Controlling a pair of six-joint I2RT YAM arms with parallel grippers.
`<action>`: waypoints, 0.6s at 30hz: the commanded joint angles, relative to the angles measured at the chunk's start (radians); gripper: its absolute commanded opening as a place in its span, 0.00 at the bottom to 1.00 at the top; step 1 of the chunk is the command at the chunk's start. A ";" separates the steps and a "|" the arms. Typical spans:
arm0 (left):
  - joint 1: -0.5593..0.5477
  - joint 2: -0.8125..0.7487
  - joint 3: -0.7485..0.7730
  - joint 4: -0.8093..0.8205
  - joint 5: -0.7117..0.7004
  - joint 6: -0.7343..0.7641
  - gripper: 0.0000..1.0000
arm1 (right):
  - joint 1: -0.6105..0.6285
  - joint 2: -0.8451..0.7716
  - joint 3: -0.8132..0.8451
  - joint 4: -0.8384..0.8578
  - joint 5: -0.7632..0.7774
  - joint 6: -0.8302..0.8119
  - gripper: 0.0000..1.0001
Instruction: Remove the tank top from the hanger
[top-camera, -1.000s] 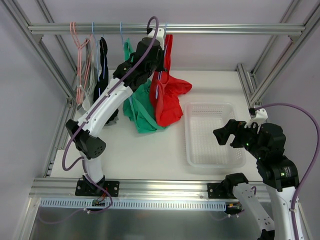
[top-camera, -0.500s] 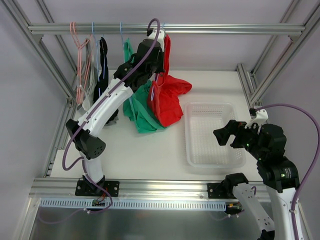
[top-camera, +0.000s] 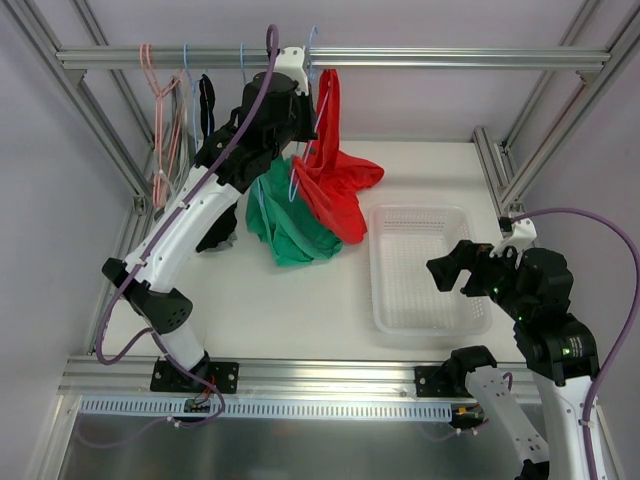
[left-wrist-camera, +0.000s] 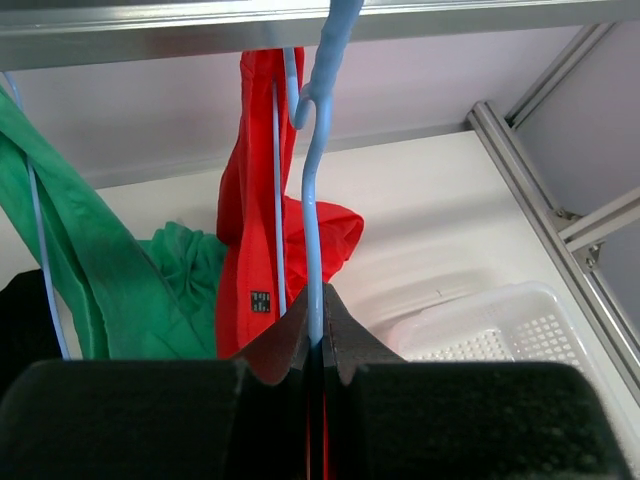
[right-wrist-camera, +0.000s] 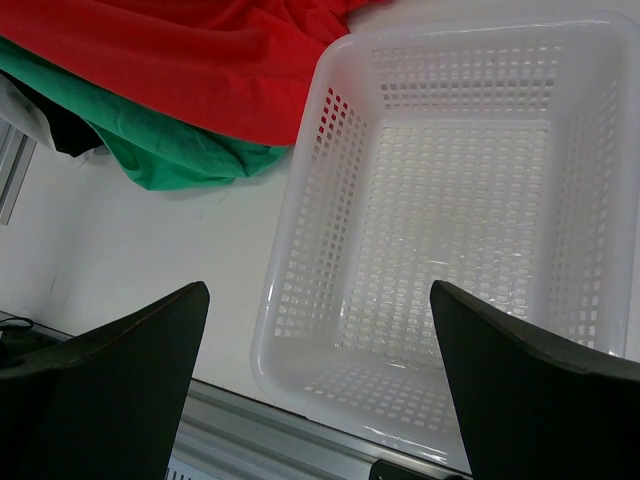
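Red cloth of the tank top (top-camera: 335, 185) is hanging from a blue hanger (left-wrist-camera: 312, 200) on the far rail (top-camera: 420, 57), its lower part lying bunched on the worktop (top-camera: 300, 300) just left of the basket. The left pincer (left-wrist-camera: 316, 325) is clamping tight on the hanger's stem just under the hook, so the step in hand is looking like securing the hanger, with the garment not yet off it. Next, I judge, the hook is needing a lift clear of the rail, or the hanger a steady hold while the straps are being slid off its shoulders. The right pincer (right-wrist-camera: 312, 300) is hovering with jaws wide apart and nothing between them, above the near end of the white basket (top-camera: 373, 270), well apart from the cloth. On the left, a green top (top-camera: 285, 225) is touching the red one. Farther left, a black garment (top-camera: 205, 110) and pink hangers (top-camera: 160, 95) are hanging on the same rail. Green cloth snagging is looking like the main risk.
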 joint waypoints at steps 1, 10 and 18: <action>0.007 -0.041 -0.014 0.078 0.042 -0.039 0.00 | 0.005 -0.013 -0.005 0.048 -0.007 -0.016 0.99; -0.064 -0.257 -0.202 0.122 0.116 -0.085 0.00 | 0.005 -0.016 -0.022 0.059 -0.044 -0.024 0.99; -0.118 -0.526 -0.497 0.245 0.266 -0.101 0.00 | 0.005 -0.016 -0.032 0.112 -0.116 -0.024 1.00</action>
